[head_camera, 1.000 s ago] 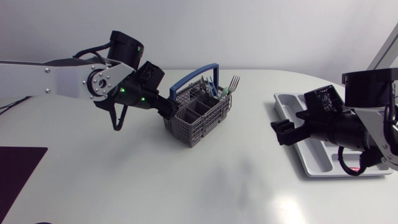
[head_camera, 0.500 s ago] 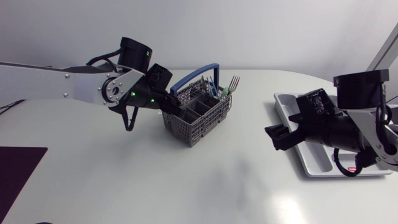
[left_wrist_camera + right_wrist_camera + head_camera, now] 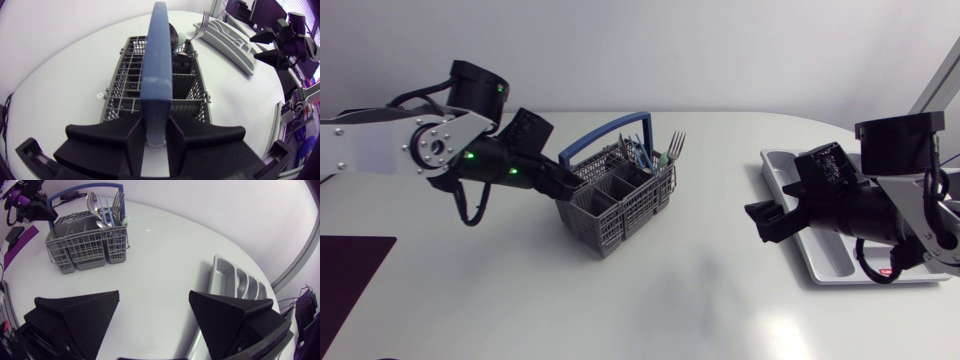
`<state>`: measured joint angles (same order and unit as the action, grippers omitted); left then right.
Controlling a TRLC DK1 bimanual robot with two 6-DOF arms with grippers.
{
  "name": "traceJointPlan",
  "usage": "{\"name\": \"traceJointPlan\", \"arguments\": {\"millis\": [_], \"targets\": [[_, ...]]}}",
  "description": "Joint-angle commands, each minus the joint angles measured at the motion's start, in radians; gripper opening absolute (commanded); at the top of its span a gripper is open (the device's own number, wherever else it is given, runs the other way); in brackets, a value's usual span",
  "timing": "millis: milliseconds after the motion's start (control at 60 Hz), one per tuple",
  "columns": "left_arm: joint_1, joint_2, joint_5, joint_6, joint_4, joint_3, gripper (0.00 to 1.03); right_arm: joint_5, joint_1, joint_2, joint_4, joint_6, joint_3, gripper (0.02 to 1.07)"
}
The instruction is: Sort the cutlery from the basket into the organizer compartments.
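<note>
Our left gripper (image 3: 156, 137) is closed on the blue handle (image 3: 157, 65) of the basket, low down where the handle meets the basket's end wall. Both fingers (image 3: 132, 150) press against it from either side. Our right gripper (image 3: 155, 312) is spread wide and holds nothing. It hangs over the table (image 3: 650, 310) just beside the organizer, and faces the basket across a broad stretch of bare surface.

The organizer (image 3: 778, 165) lies at our right side of the table, partly under the right arm. In the right wrist view, one of the compartments we can see has a spoon in it. The basket (image 3: 620, 205) stands well apart from it, toward our left. We cannot tell whether it rests flat on the table or is slightly lifted.

The rest of the cutlery (image 3: 107, 210) is in the basket, standing upright and bunched in the compartments at the end away from our left gripper. A fork (image 3: 675, 143) sticks up with its tines above the rim, and spoons (image 3: 91, 202) and some pale blue handles stand alongside it.

We judge that the sorting has begun, since one piece is already in the organizer and the rest are left to move. Our grip on the handle suggests we are positioning the basket, probably to bring it within reach of the right arm. Picking and placing each remaining piece by type would follow.
</note>
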<state>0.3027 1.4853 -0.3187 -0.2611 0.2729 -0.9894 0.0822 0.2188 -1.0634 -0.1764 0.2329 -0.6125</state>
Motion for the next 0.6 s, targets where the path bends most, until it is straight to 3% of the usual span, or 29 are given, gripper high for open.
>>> {"name": "traceJointPlan", "arguments": {"millis": [0, 217, 300, 467, 583], "targets": [[-0.030, -0.092, -0.048, -0.012, 0.028, 0.067, 0.04, -0.001, 0.014, 0.008, 0.003, 0.006, -0.013, 1.02], [-0.034, -0.168, -0.060, -0.058, 0.035, 0.186, 0.06, -0.012, 0.056, 0.000, 0.008, 0.002, -0.013, 1.02], [-0.031, -0.189, -0.060, -0.076, 0.038, 0.212, 0.38, -0.013, 0.070, -0.006, 0.011, 0.000, -0.016, 1.02], [-0.043, -0.261, -0.060, -0.106, 0.061, 0.241, 0.82, -0.015, 0.080, -0.078, 0.032, -0.006, -0.039, 1.02], [-0.051, -0.356, -0.060, -0.118, 0.083, 0.265, 0.88, -0.013, 0.085, -0.142, 0.032, -0.018, -0.078, 1.02]]}}
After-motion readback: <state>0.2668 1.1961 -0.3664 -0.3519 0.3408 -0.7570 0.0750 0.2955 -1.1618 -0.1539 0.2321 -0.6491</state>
